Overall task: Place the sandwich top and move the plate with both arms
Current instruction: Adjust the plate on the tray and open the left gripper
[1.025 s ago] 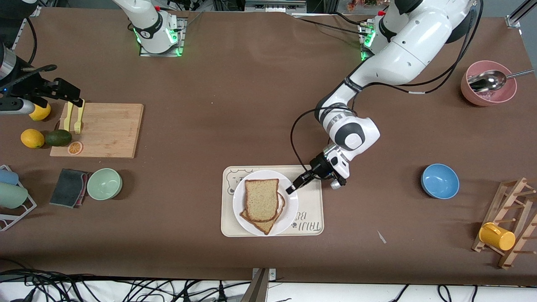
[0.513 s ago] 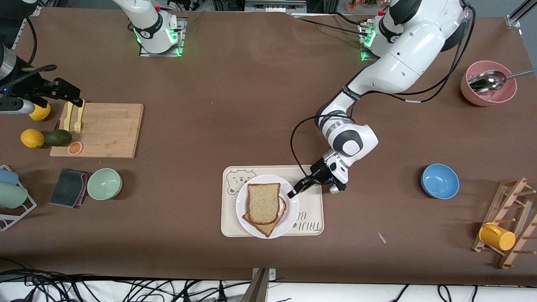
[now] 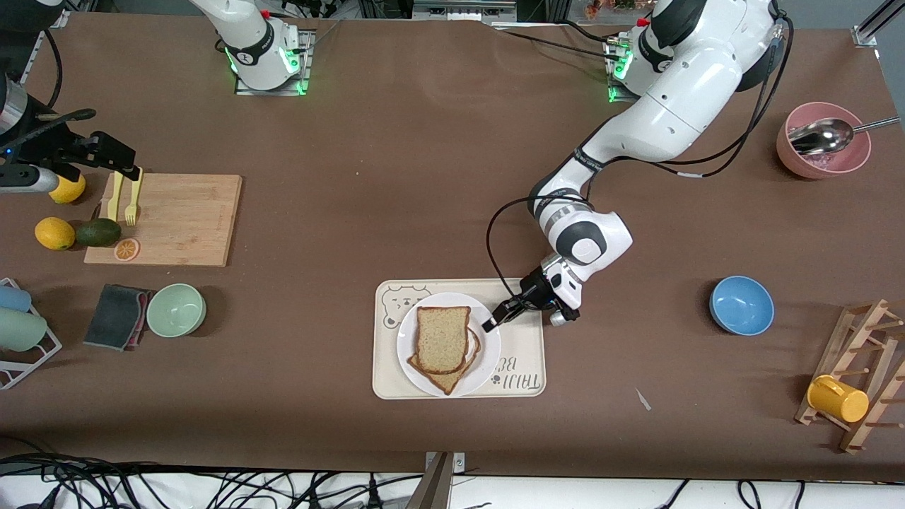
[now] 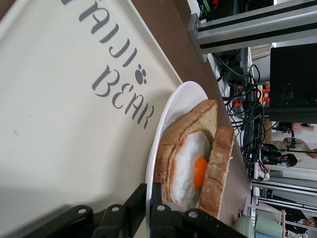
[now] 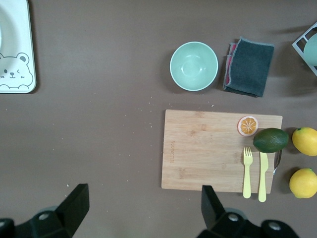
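Observation:
The white plate (image 3: 488, 353) sits on the cream bear-printed tray (image 3: 523, 353). On it lies the sandwich: the light-tan sandwich top (image 3: 442, 338) rests on a darker slice. In the left wrist view the top slice (image 4: 222, 166) covers a fried egg (image 4: 195, 168) above the plate (image 4: 171, 111). My left gripper (image 3: 489, 324) is shut on the plate's rim at the edge toward the left arm's end; it also shows in the left wrist view (image 4: 152, 201). My right gripper (image 3: 120, 159) waits open and empty by the cutting board's corner, its fingers wide apart in the right wrist view (image 5: 143, 208).
A wooden cutting board (image 3: 166, 219) with yellow fork and knife, lemons and an avocado lie at the right arm's end, with a green bowl (image 3: 176, 309) and grey cloth nearer the camera. A blue bowl (image 3: 742, 305), pink bowl (image 3: 824, 141) and wooden rack (image 3: 859, 375) stand at the left arm's end.
My left gripper, with the plate's rim in it, has moved slightly down, and the plate and sandwich have shifted a little on the tray. The right arm has not moved.

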You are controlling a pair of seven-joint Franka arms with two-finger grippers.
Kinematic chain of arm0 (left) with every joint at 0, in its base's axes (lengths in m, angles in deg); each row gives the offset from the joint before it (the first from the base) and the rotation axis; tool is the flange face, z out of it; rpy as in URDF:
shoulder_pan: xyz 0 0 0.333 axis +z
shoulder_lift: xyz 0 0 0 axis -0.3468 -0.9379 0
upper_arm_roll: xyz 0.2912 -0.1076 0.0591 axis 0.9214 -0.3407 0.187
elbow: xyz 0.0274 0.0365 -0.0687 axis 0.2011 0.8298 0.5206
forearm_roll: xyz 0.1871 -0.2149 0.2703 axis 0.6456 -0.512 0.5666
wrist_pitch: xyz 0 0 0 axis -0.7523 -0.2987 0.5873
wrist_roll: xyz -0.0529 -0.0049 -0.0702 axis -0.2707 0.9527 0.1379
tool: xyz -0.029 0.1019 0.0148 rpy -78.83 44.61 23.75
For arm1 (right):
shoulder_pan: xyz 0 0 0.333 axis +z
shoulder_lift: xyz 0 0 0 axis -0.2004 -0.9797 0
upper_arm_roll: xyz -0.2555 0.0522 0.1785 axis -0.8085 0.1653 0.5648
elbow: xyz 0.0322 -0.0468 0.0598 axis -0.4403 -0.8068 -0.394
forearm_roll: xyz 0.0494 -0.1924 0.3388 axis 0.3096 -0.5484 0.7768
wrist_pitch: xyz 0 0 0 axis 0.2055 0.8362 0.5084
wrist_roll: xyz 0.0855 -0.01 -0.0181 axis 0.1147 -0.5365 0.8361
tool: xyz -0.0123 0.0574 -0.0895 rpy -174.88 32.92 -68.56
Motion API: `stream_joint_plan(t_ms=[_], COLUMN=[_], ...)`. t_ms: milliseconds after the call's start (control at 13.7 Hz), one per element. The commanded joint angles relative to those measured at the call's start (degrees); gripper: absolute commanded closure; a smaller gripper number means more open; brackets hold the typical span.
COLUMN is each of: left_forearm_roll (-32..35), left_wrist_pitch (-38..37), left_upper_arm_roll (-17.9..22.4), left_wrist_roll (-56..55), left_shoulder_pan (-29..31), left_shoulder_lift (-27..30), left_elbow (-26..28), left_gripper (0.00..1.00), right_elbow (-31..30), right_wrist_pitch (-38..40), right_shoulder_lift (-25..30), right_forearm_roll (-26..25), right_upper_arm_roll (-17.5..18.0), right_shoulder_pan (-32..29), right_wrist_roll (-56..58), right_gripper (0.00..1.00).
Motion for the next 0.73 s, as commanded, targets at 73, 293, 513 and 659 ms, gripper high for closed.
stream_joint_plan(t_ms=[73, 293, 513, 659], left_forearm_roll=[1.57, 1.57, 1.57, 1.57], left_wrist_pitch=[-0.43, -0.43, -0.43, -0.43], left_upper_arm_roll=[0.07, 0.07, -0.28, -0.72], left_wrist_roll=[0.16, 0.07, -0.01, -0.28], left_shoulder_pan=[0.27, 0.89, 2.11, 3.25], left_shoulder_lift=[0.02, 1.16, 3.53, 5.81], left_elbow=[-1.43, -0.29, 2.43, 4.80], left_gripper=[0.73, 0.67, 0.67, 0.63], right_elbow=[1.09, 1.09, 1.01, 1.01], right_wrist_pitch=[1.08, 1.08, 1.08, 1.08], right_shoulder_lift=[-0.18, -0.18, -0.18, -0.18], right_forearm_roll=[0.36, 0.36, 0.36, 0.36], right_upper_arm_roll=[0.24, 0.24, 0.24, 0.24], right_shoulder_pan=[-0.45, -0.45, -0.45, -0.45], right_wrist_roll=[0.17, 0.17, 0.17, 0.17], right_gripper=[0.00, 0.00, 0.00, 0.00])
